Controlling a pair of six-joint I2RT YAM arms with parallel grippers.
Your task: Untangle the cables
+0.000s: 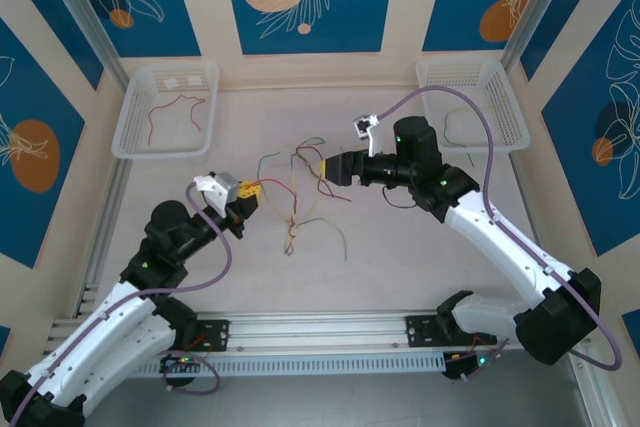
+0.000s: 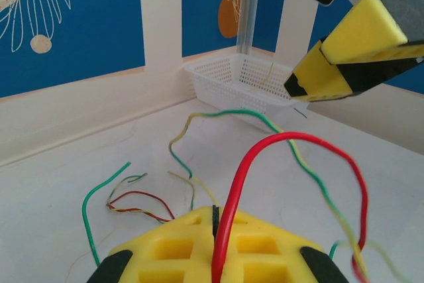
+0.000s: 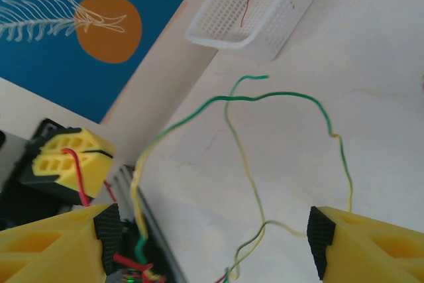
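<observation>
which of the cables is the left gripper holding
The bright red cable: it arches up out of the shut left gripper. The green and yellow-green cables are outside its grip.

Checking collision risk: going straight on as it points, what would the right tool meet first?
Probably the cables looping just ahead of the open right tool; the left tool sits beyond them, though depth is unclear.
</observation>
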